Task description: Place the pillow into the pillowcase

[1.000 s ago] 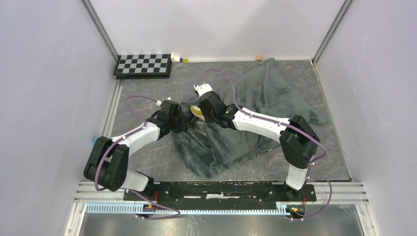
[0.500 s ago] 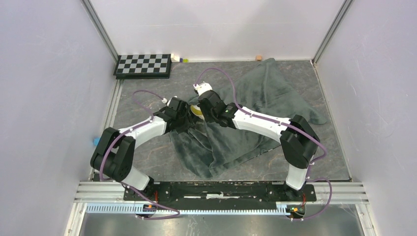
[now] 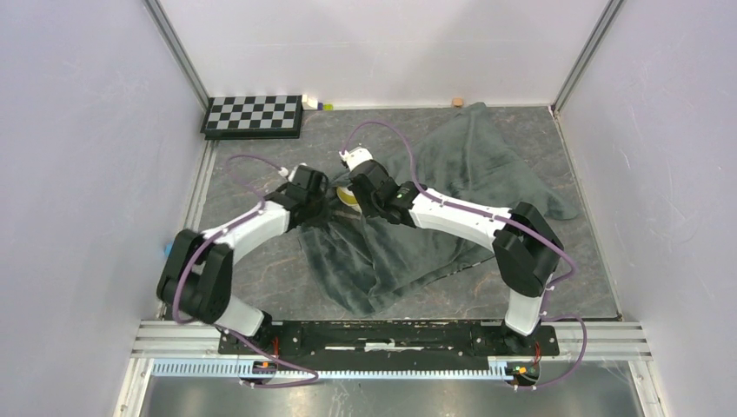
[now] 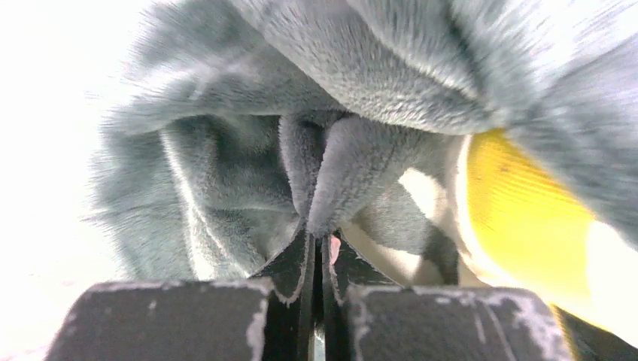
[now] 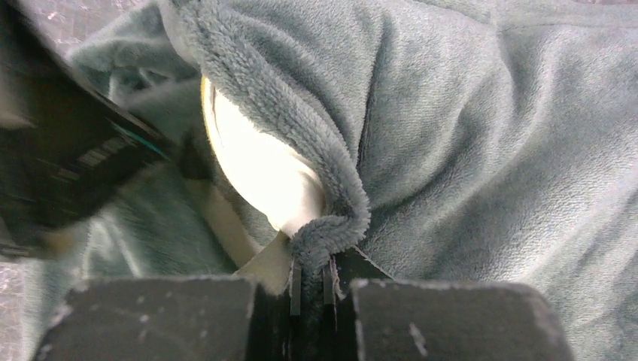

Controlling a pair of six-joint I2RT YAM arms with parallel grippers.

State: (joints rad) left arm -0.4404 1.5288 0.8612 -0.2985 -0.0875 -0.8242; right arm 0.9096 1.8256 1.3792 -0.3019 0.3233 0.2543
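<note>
At mid-table, just left of centre, you have both grippers meeting at the mouth of the pillowcase (image 3: 461,165), which spreads grey-green from there to the far right corner of the table (image 3: 261,269).

Left gripper (image 4: 320,242): jaws closed, a fold of the plush pinched between them. Right gripper (image 5: 311,262): jaws closed on the rolled hem of the mouth. Both grips look firm; neither gripper touches the pillow itself.

Pillow (image 5: 259,169): only a small cream and yellow patch shows at the mouth, between the two grippers. All else of it is hidden under the plush. By my judgement, insertion is largely done, and this exposed end is what remains outside.

Left to do, as I judge it: draw the hem over the exposed end so that no cream or yellow shows, then let go. Whether the far corners of the pillow sit squarely in the far corners of the pillowcase cannot be told from above, since the fabric lies rumpled and the near flap looks slack and flat.

Risk: with both grips on fabric alone, a pull may stretch the mouth without moving it over the pillow.
</note>
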